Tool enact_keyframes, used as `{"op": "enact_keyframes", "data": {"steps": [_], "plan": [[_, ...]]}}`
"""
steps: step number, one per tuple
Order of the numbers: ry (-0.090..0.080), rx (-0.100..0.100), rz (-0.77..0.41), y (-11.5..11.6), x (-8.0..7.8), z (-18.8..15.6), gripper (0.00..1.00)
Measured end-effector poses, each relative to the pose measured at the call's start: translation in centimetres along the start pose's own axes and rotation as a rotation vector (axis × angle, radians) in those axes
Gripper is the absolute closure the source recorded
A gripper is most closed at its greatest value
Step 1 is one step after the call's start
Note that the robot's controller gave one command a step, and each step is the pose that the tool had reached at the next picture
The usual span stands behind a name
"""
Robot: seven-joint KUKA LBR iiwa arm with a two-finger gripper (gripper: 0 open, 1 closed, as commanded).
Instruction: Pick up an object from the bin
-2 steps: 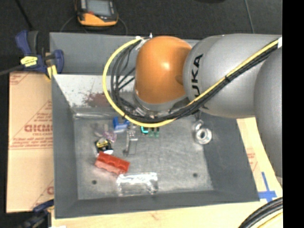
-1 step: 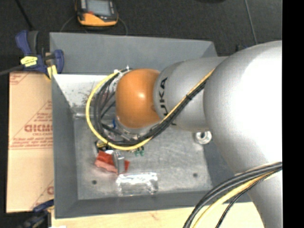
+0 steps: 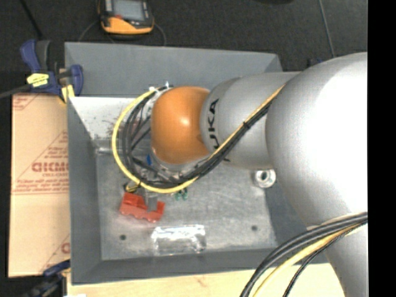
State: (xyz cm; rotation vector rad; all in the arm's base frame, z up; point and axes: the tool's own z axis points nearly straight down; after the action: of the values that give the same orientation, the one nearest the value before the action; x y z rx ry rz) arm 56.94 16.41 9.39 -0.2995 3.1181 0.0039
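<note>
My gripper (image 3: pixel 151 192) hangs low over the left middle of the bin floor, mostly hidden under the arm's orange cover and its cables. Right below it, and touching or nearly touching its lower end, lies a red blocky plastic piece (image 3: pixel 141 207). Whether that piece is gripped cannot be made out. A small green thing (image 3: pixel 181 195) peeks out just right of the gripper. A clear, crinkled plastic packet (image 3: pixel 179 237) lies flat near the front wall, below the red piece.
A small silvery ring-shaped part (image 3: pixel 264 178) sits on the floor at the right, close to the arm. The big grey arm covers the bin's right and back. The left wall stands close to the red piece.
</note>
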Motion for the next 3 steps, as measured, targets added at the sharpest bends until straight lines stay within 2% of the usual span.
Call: {"op": "enact_keyframes", "data": {"steps": [1,2,3], "plan": [[0.001,-0.002,0.044,4.9,4.1,-0.3,1.00],[-0.005,0.000,0.013,6.2,1.1,-12.4,1.00],[0.005,0.001,0.014,6.2,1.4,-11.8,0.00]]}}
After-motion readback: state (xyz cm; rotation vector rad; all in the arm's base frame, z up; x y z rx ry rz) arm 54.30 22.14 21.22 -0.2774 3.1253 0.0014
